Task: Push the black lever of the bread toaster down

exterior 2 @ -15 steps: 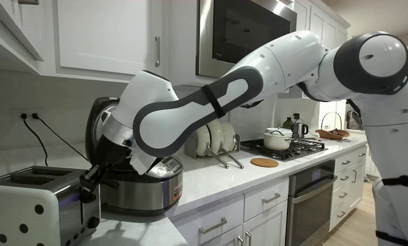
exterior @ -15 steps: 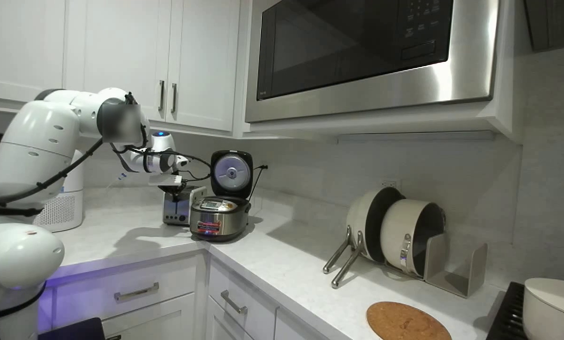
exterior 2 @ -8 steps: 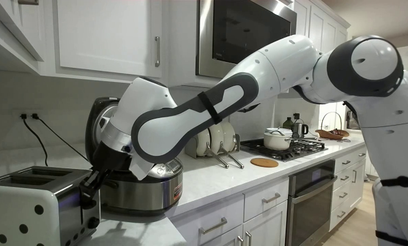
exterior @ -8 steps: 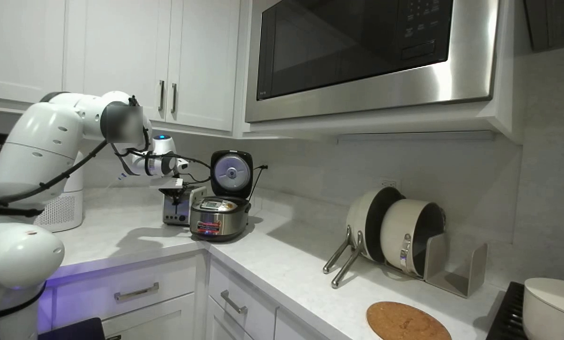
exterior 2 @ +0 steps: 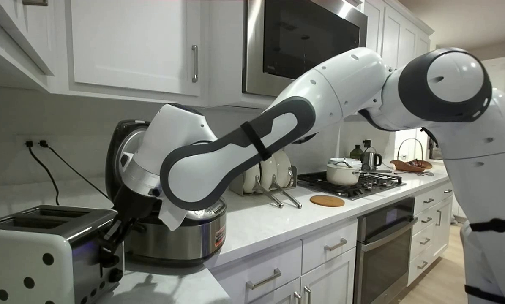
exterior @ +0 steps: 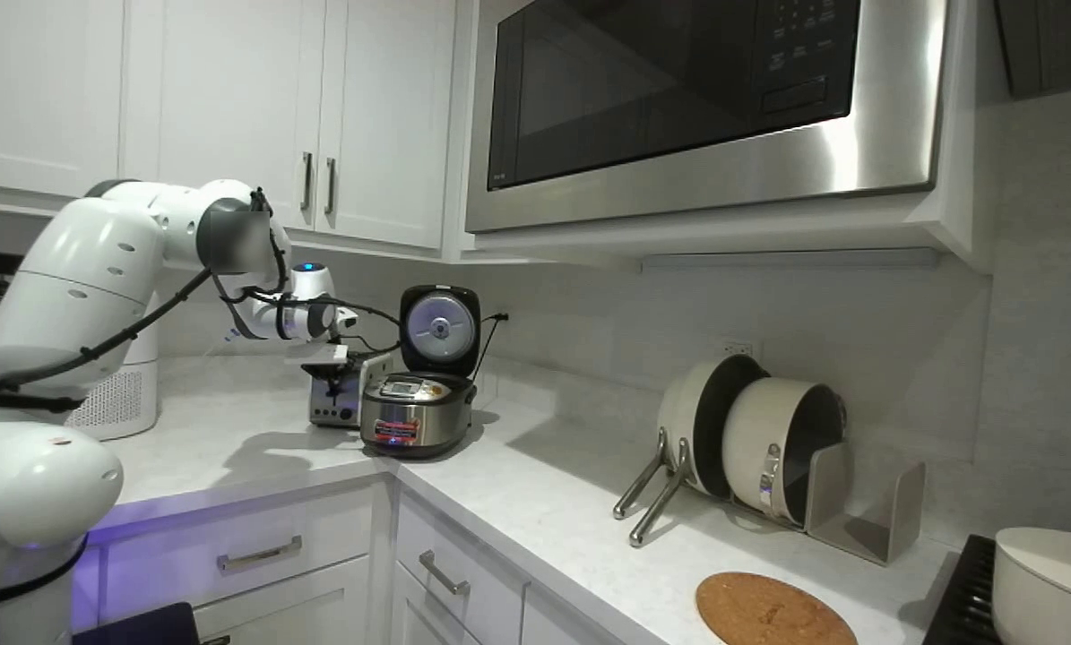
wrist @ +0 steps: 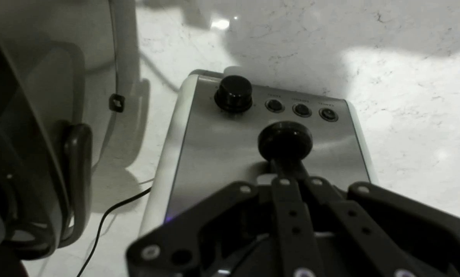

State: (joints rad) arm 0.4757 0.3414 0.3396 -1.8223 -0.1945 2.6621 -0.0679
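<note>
- Wrist view: the gripper (wrist: 288, 168) has both fingers pressed together, nothing visibly pinched between them. The black lever (wrist: 285, 139) lies straight ahead of their tips, apparently touching, with the dial (wrist: 234, 93) and the row of buttons (wrist: 301, 110) beyond it.
- In an exterior view, the bread toaster (exterior 2: 45, 270) carries that lever on its metal end face, just below the slanting fingertips and a little above the dial. I'd judge the coming push runs straight down that face, with little travel left.
- In an exterior view, the arm (exterior: 96, 246) bends over beside the open rice cooker (exterior: 429, 425); here the lever is too small to make out.
</note>
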